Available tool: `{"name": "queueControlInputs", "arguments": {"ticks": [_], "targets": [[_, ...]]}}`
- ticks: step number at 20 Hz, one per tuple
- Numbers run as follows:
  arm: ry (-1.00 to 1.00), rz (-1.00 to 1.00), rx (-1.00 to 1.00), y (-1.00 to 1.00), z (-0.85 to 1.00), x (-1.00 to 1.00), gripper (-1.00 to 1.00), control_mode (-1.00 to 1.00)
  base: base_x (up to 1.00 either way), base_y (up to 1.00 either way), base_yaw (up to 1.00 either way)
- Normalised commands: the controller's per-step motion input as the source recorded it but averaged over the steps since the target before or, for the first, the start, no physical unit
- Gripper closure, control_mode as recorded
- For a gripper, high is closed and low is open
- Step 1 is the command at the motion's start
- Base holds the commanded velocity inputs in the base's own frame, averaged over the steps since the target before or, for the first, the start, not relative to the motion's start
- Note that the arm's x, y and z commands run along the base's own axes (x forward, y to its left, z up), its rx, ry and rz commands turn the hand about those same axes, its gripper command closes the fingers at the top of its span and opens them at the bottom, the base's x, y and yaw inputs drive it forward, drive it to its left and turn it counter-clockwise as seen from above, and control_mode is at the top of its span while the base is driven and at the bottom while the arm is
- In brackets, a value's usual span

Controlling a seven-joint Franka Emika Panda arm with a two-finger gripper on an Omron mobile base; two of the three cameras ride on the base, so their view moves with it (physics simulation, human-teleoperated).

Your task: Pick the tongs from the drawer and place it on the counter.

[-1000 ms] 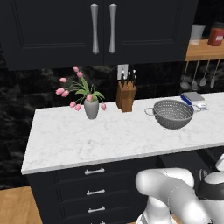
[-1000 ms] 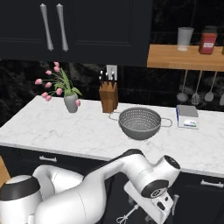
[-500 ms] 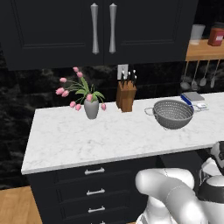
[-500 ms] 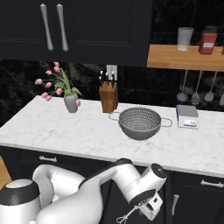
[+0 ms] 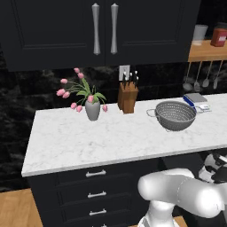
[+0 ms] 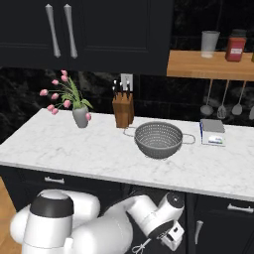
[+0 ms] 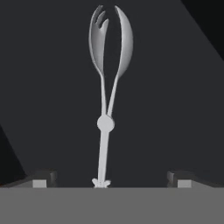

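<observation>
The tongs point(image 7: 107, 87) lie flat on the dark floor of the open drawer point(image 7: 48, 96). They are slim and silver, with a forked head and a spoon head far from me and a round pivot near me. My gripper point(image 7: 111, 181) hangs just above their handle end, open wide, one fingertip point(image 7: 41, 180) on each side and nothing held. In the right base view the gripper point(image 6: 171, 239) is low under the edge of the white marble counter point(image 6: 99, 156), and the tongs' handle tip point(image 6: 141, 247) pokes out beside it. The counter point(image 5: 111, 137) spans the left base view.
On the counter stand a grey mesh colander point(image 6: 158, 140), a knife block point(image 6: 123, 110), a vase of pink tulips point(image 6: 79, 116) and a small scale point(image 6: 213, 134). Ladles point(image 6: 222, 101) hang under a wooden shelf point(image 6: 208, 64). Navy drawers with bar handles point(image 5: 95, 174) lie to the left.
My arm has lowered the hand further below the counter edge and down toward the tongs. The jaws have stayed wide open and the tongs have not moved.
</observation>
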Motion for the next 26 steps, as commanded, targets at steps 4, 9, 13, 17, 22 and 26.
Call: {"name": "queueControlInputs", "arguments": {"ticks": [4,9,13,17,22,26], "targets": [[0.05,0.00,-0.01,0.05,-0.19,0.01,-1.00,-1.00,0.00,0.00,0.00],[0.07,0.00,-0.02,0.00,-0.21,0.17,-1.00,-1.00,0.00,0.00,0.00],[0.05,0.00,-0.08,0.14,-0.29,0.09,-1.00,-1.00,0.00,0.00,0.00],[0.02,0.00,-0.09,0.11,-0.30,0.07,-1.00,-1.00,0.00,0.00,0.00],[0.08,0.00,-0.04,0.00,-0.40,0.09,-1.00,-1.00,0.00,0.00,0.00],[0.13,0.00,0.00,0.00,-0.31,0.02,-1.00,-1.00,0.00,0.00,0.00]]}}
